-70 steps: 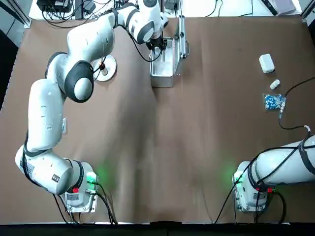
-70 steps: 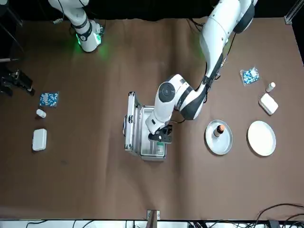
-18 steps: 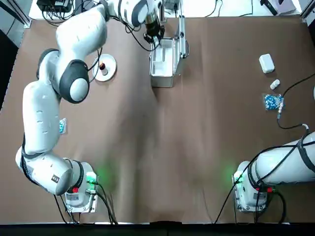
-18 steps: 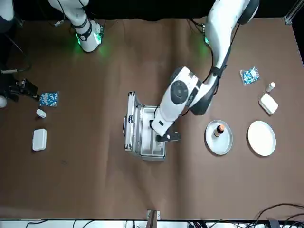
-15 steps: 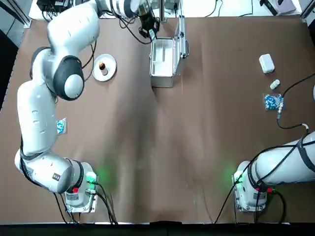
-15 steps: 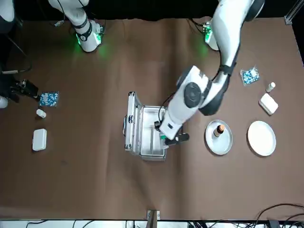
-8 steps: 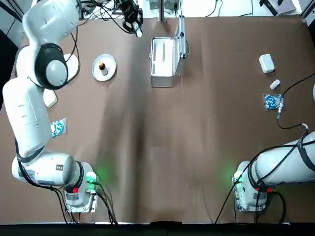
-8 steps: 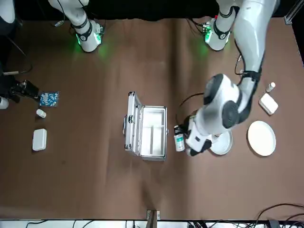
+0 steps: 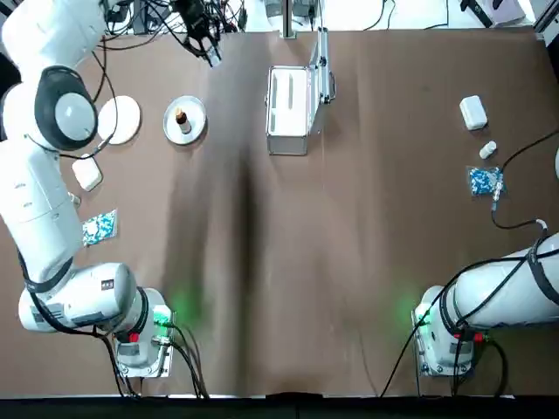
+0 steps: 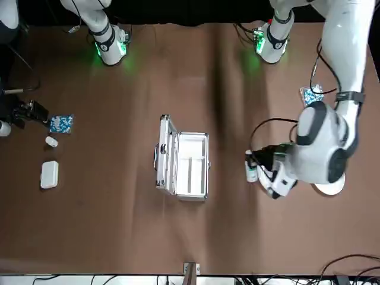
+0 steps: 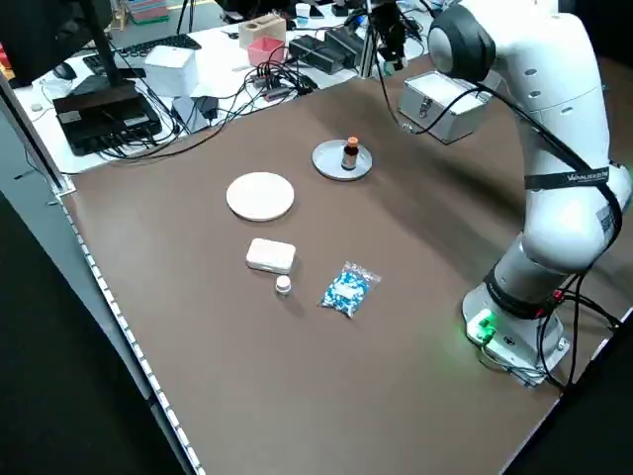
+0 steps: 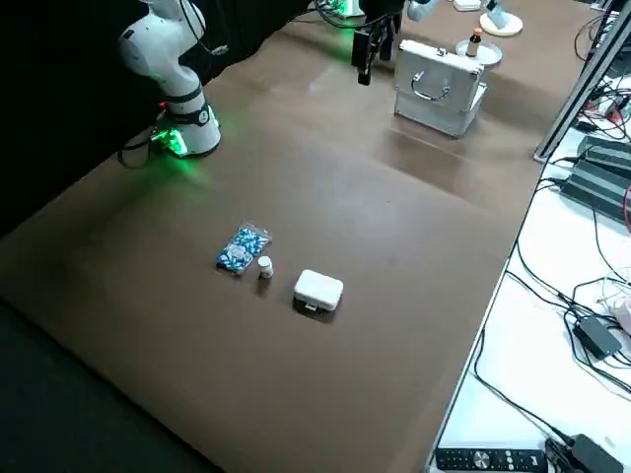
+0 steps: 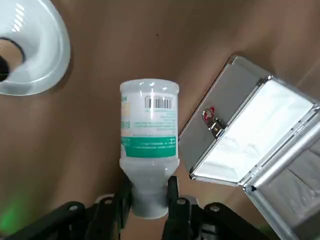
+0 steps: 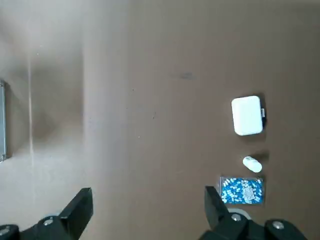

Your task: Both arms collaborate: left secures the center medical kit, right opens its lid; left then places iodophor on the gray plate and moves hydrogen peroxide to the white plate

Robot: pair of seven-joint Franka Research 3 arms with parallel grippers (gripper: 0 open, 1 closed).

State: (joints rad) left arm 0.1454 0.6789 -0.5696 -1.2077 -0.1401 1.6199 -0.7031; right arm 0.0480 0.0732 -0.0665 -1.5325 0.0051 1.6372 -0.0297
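"Left pincer?"

"Closed on the hydrogen peroxide, held above the counter near the gray plate; iodophor stands on that plate."

"Right pincer?"

"Wide, parked on the right side."

"Kit?"

"Lid open."

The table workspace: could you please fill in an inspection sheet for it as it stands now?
Surface: brown cover, faint creases, no spill seen.
Medical kit: lid open.
Iodophor: upright on the gray plate.
Hydrogen peroxide bottle: held in the left gripper, off the plates.
White plate: bare.
Clutter: two white boxes, two small white bottles, two blue-and-white packets.
Right gripper: open, idle over the right side.
Cables: along both arms; tangled on the white bench beyond.
Surroundings: monitor, keyboard; people, nothing seen.
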